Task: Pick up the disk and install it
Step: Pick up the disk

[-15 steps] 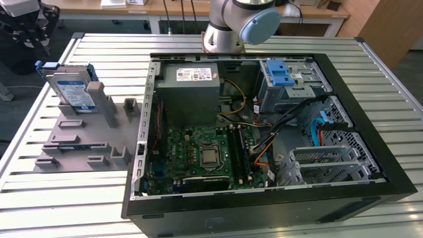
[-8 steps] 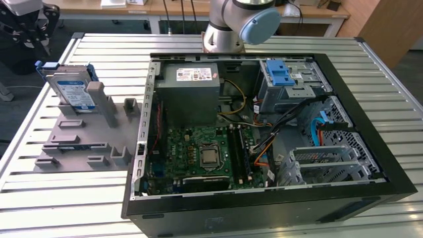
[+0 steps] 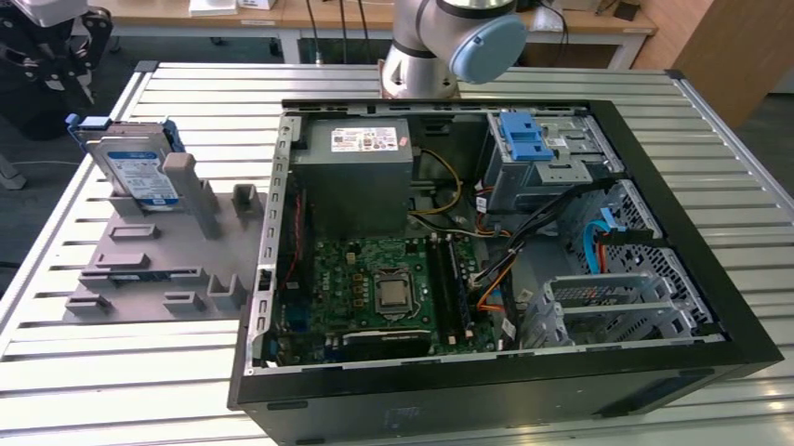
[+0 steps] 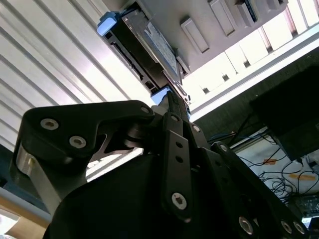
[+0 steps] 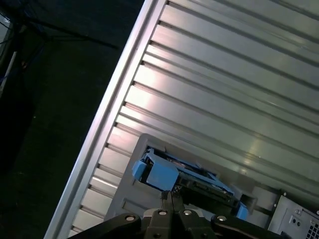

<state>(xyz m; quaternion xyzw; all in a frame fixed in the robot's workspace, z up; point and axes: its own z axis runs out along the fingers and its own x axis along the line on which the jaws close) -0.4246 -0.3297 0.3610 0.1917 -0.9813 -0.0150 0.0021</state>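
The disk (image 3: 134,167) stands upright on its edge in a grey slotted holder (image 3: 149,274) on the table, at the exterior view's left. It is silver-grey with a blue-and-white label and blue rails. Both wrist views show the disk (image 4: 149,42) (image 5: 179,174) just beyond my fingertips. My gripper (image 4: 172,102) (image 5: 169,196) is shut, its black fingers pressed together with nothing between them, and it is apart from the disk. The arm's black end piece (image 3: 44,56) hangs at the exterior view's upper left, above and behind the disk.
An open black computer case (image 3: 496,390) lies at the table's middle and right, with a grey metal box (image 3: 357,177), a green board (image 3: 385,288) and a blue latch on a metal cage (image 3: 527,139). The arm's base (image 3: 434,46) stands behind it. The table edge (image 5: 109,114) runs close to the holder.
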